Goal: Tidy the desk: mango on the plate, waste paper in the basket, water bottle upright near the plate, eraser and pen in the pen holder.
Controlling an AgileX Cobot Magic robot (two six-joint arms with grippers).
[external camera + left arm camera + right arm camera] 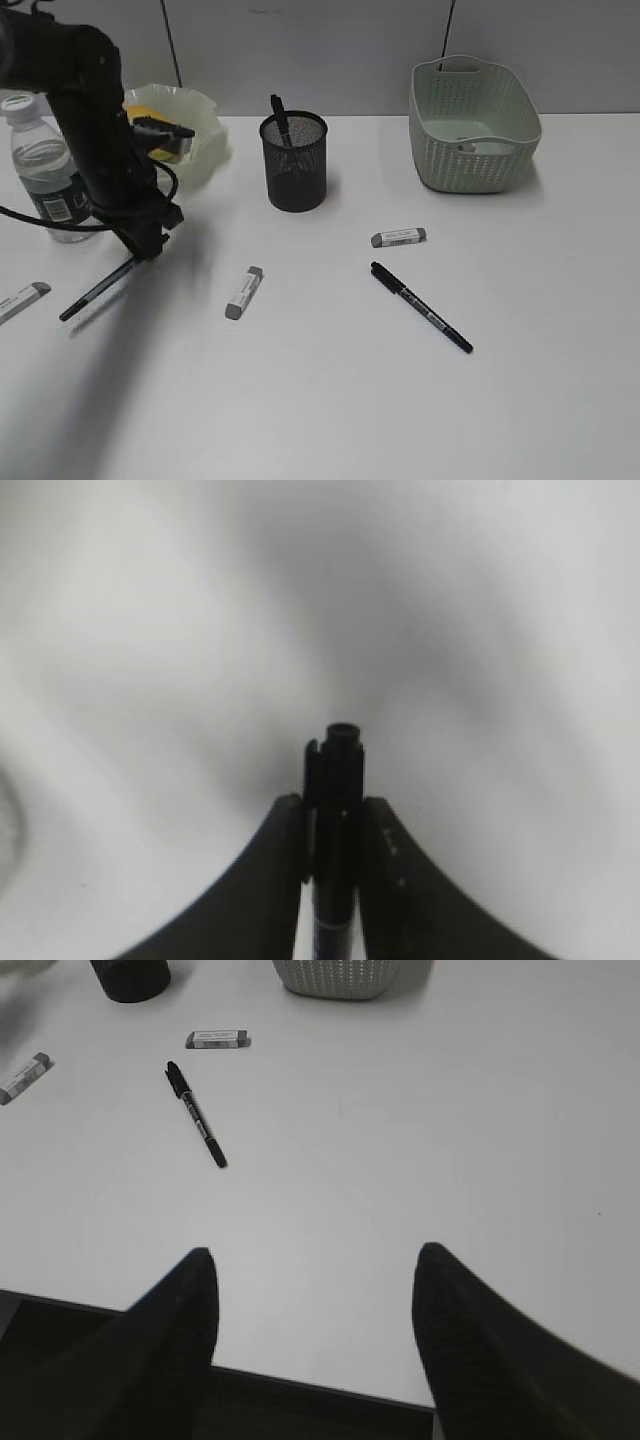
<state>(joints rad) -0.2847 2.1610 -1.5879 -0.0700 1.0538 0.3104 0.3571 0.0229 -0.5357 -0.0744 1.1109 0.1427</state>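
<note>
Left gripper [148, 247] clamped on a pen [98, 290] at its upper end, pen slanting down-left; pen holder [294, 160] sits up-right of it. Right gripper [312, 1290] open, idle, farther off

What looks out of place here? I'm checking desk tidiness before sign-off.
Three erasers and a pen lie loose on the desk, outside the pen holder. The left gripper grips another pen.
</note>
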